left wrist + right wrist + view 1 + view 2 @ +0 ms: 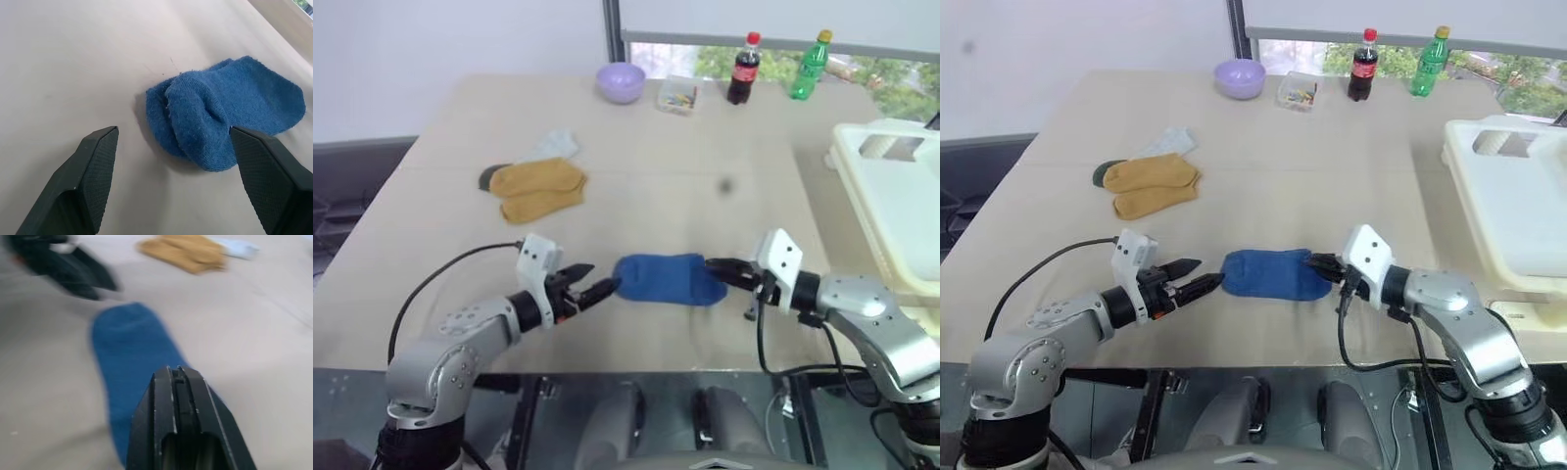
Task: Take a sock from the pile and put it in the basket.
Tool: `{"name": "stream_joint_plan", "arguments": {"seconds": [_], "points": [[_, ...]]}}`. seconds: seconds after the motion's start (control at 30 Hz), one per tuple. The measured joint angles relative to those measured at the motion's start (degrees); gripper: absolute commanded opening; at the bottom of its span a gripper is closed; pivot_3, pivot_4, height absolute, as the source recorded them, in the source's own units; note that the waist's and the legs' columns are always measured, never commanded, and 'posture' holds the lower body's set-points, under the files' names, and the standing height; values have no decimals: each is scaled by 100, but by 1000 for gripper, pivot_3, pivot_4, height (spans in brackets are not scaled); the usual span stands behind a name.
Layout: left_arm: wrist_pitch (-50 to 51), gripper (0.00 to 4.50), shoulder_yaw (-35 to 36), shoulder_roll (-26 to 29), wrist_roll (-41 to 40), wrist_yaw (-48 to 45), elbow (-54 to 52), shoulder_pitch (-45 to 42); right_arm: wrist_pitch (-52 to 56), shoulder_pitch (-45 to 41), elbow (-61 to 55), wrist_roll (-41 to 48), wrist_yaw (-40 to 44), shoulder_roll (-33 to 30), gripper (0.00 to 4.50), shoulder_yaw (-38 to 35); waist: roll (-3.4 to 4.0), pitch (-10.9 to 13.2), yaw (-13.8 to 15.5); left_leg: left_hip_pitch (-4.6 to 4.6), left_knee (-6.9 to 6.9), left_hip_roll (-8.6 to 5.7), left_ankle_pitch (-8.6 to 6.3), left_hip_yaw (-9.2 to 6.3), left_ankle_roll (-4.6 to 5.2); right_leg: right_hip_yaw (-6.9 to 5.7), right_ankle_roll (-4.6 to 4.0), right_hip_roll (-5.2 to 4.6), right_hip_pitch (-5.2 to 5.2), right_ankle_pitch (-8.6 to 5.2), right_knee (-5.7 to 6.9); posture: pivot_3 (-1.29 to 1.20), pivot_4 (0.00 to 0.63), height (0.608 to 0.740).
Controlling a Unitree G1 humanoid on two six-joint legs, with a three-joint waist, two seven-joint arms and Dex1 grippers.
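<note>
Royal blue soft sock (668, 279) lies flat on the beige surface (705, 176), near the front edge, between the two grippers. It sits well apart from the rest of the pile.

Left gripper (591, 285): fingers apart, tips just beside the sock's left end. In the left wrist view the two black textured fingers (93, 166) stand wide, with the bunched end of the sock ahead of them and one finger at the sock's edge. No grip on the fabric.

Right gripper (1320, 262): fingers pressed together, tips at the sock's right end. The right wrist view shows the two fingers (178, 396) shut flat against each other over the blue fabric; whether any cloth is pinched between them cannot be told.

Remaining pile: two mustard-yellow socks (541, 189) lying overlapped, a dark patch at their left end, and a pale grey-white sock (556, 144) just behind them, all left of centre on the surface.

Large cream-white rectangular plastic basket (891, 196) with slot handle cut-out stands at the right edge of the surface, well apart from the blue sock.

Along the far edge: purple bowl (621, 81), small clear box (677, 95), dark cola bottle with red cap (743, 69), green bottle with yellow cap (810, 65).
</note>
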Motion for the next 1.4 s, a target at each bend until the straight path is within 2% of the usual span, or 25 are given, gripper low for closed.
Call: {"name": "stream_joint_plan", "arguments": {"seconds": [0.2,0.37,0.57,0.8,1.03,1.2,1.37,1.4], "points": [[131,3864,-237,162,-88,-88,386,-184,-1089,-217,1522,-795,279,271,31,726,-1,0,26,0,0,-7,0,1,0,0,-1,-5,-1,1,-3,0,150,740],[328,3864,-531,320,-181,-281,675,-498,-1566,-327,1855,-944,379,288,31,715,2,-4,20,6,-1,-5,0,0,-1,1,-1,-4,2,1,-1,0,150,740],[562,3864,-818,-18,-413,-459,1229,-1067,-1602,-347,1892,-971,422,303,31,691,2,-9,17,6,2,-7,0,0,-1,2,0,-6,4,2,-1,0,150,740],[568,3864,-1088,-64,-890,-1304,1365,-1634,-1519,-331,1861,-997,366,387,31,675,3,-9,8,2,1,-4,0,0,-2,2,-1,-3,2,2,3,0,150,740],[556,3864,-1563,-425,-1075,-1778,1809,-2294,-1353,-238,1697,-1011,222,390,31,569,2,-8,17,1,1,-8,1,1,-1,3,0,-3,2,2,1,0,150,740],[221,3864,-2204,-891,-726,-2024,2540,-2640,-1047,94,1250,-934,114,300,31,353,2,-8,21,-5,0,-17,1,0,1,4,16,-7,2,11,-2,0,150,740],[-334,3864,-2875,-1378,-23,-2234,3527,-3114,-382,848,112,-752,-26,-14,31,10,4,-5,11,-10,-3,-16,0,-1,2,3,20,-5,-3,11,-4,0,150,740],[-397,3864,-2957,-1428,81,-2245,3655,-3157,-215,908,-55,-639,-48,-41,523,-74,4,-5,13,-10,-3,-16,0,-3,2,0,21,-6,-2,11,-4,0,150,740]]}}
